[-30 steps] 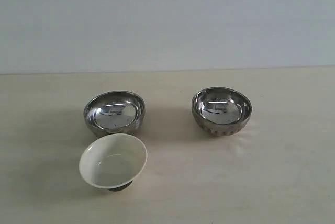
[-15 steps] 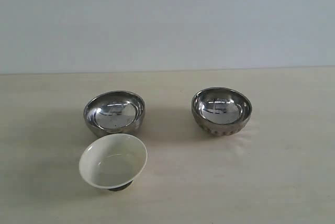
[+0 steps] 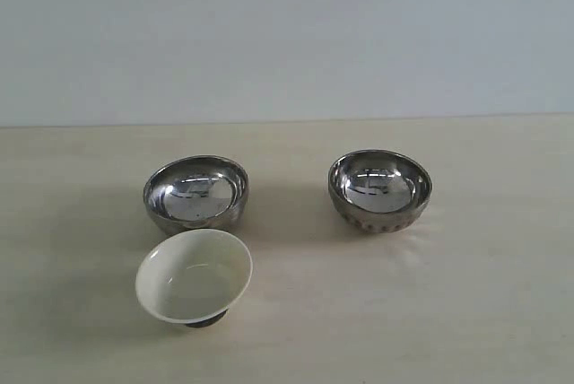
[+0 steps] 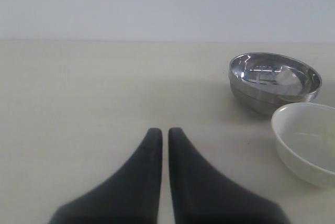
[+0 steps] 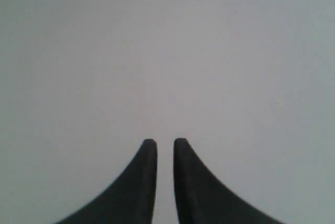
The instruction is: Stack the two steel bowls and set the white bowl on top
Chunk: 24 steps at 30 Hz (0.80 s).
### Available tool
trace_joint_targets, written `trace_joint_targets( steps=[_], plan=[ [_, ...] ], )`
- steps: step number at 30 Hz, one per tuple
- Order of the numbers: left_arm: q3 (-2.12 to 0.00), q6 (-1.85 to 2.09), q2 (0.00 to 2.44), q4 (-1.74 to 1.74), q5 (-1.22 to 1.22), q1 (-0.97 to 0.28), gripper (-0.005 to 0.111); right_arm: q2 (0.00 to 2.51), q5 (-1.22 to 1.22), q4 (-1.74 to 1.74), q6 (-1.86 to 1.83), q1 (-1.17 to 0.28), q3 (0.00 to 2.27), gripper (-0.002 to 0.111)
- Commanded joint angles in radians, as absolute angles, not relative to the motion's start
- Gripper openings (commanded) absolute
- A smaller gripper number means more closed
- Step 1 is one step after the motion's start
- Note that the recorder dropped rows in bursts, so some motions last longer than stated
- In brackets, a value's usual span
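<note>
the plain steel bowl (image 3: pixel 195 190) and the ribbed steel bowl (image 3: pixel 379 189) stand upright and well apart on the pale surface (image 3: pixel 484 294), unstacked. the white bowl (image 3: pixel 194 276) sits upright just beside the plain one, on its camera side. the left gripper (image 4: pixel 165 132) is low near them, jaws nearly together on nothing. the right gripper (image 5: pixel 165 143) has its jaws likewise.

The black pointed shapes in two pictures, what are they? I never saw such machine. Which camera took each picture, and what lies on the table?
They are the tips of a robot's two grippers, each filmed by a camera on its own wrist. The left gripper is low over the table, with the plain steel bowl and the white bowl ahead. The right gripper faces only plain grey. Both are nearly closed, holding nothing. The wide picture comes from a separate camera and shows the ribbed steel bowl too.
</note>
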State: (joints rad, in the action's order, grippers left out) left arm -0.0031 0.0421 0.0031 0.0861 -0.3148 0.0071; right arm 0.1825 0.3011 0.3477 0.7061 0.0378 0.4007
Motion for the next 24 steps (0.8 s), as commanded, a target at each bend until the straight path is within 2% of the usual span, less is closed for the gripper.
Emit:
trace_joint_targets(
  steps=[1, 3, 4, 8, 12, 14, 17, 22, 24],
  plan=[
    [0.0, 0.037, 0.0, 0.086, -0.307, 0.002, 0.004, 0.329, 0.303, 0.588, 0.952, 0.039, 0.477, 0.047],
    [0.0, 0.037, 0.0, 0.086, -0.307, 0.002, 0.004, 0.424, 0.358, 0.794, 1.13, 0.039, 0.523, 0.067],
    [0.0, 0.037, 0.0, 0.086, -0.307, 0.002, 0.004, 0.5, 0.41, 0.936, 1.244, 0.039, 0.561, 0.07],
    [0.0, 0.037, 0.0, 0.086, -0.307, 0.002, 0.004, 0.728, 0.595, 1.261, 1.49, 0.039, 0.686, 0.07],
    [0.0, 0.037, 0.0, 0.086, -0.307, 0.002, 0.004, 0.95, 0.782, 1.373, 1.537, 0.038, 0.765, 0.07],
    [0.0, 0.037, 0.0, 0.086, -0.307, 0.002, 0.004, 1.026, 0.787, 1.389, 1.47, 0.019, 0.771, 0.068],
    [0.0, 0.037, 0.0, 0.086, -0.307, 0.002, 0.004, 1.099, 0.684, 1.389, 1.351, -0.064, 0.771, 0.068],
    [0.0, 0.037, 0.0, 0.086, -0.307, 0.002, 0.004, 1.287, 0.058, 1.382, 1.239, -0.449, 0.878, 0.068],
    [0.0, 0.037, 0.0, 0.086, -0.307, 0.002, 0.004, 1.356, -0.013, 1.366, 1.26, -0.532, 0.933, 0.068]
  ],
)
